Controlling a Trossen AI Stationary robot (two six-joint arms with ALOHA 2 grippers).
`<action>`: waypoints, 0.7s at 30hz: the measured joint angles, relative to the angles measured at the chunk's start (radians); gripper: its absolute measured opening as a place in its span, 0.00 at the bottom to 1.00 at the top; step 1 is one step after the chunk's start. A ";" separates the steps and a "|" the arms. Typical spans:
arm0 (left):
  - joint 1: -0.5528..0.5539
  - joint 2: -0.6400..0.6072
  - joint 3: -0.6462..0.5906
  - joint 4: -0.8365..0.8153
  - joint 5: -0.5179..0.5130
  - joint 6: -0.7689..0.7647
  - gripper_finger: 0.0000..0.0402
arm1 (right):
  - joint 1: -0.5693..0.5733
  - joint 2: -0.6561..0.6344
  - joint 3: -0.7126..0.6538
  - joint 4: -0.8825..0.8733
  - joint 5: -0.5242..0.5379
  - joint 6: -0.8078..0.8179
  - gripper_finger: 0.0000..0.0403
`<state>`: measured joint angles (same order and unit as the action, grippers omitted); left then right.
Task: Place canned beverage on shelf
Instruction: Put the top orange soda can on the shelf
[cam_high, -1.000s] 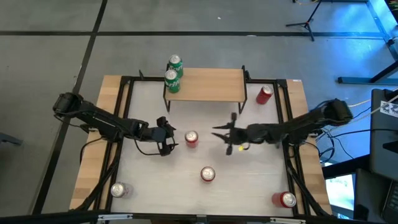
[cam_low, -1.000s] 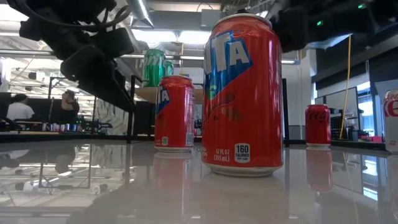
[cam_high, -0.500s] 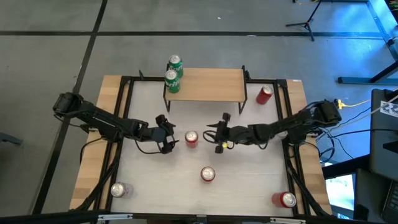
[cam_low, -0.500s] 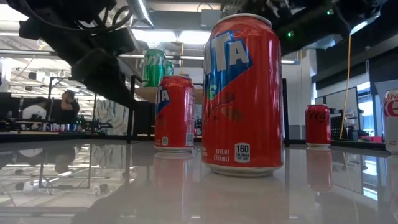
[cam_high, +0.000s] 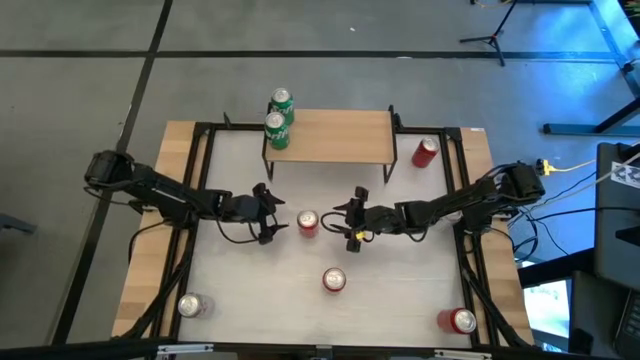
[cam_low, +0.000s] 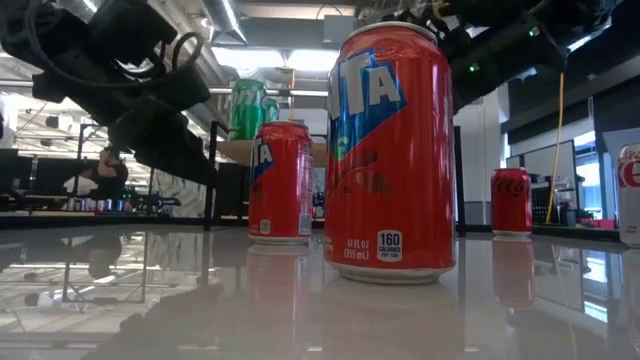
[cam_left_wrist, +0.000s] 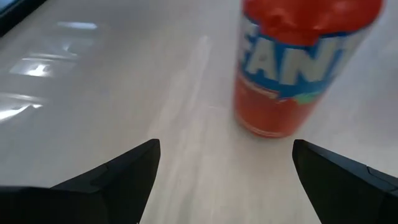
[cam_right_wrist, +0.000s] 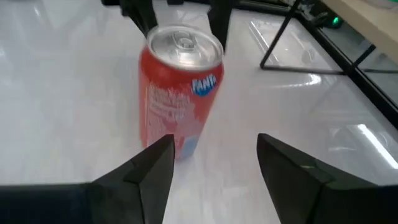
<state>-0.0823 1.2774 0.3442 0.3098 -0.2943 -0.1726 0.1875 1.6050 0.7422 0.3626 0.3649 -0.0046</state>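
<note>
Pincer left and pincer right spread, flanking red Fanta can

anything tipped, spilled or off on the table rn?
One oddity: a red can lies on its side right of the shelf, while the other cans, including the red can between both tools, stand upright. No spill visible.

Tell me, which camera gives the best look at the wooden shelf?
The high view: the whole shelf shows from above, with two green cans on its left end. The low view catches only a sliver of it behind the red cans. The right wrist view shows just a leg and a board edge; the left wrist view misses it.
</note>
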 joint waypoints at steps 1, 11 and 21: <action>0.008 0.000 -0.002 0.004 -0.001 0.000 0.88 | 0.000 0.013 0.000 0.024 0.000 -0.001 0.56; 0.028 0.080 -0.004 0.154 0.013 0.067 0.88 | -0.032 0.076 0.000 0.112 -0.099 0.001 0.56; 0.028 0.205 -0.004 0.336 0.001 0.098 0.88 | -0.031 0.081 0.000 0.117 -0.096 0.000 0.56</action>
<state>-0.0544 1.4822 0.3397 0.6456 -0.2932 -0.0742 0.1562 1.6855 0.7425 0.4798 0.2687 -0.0048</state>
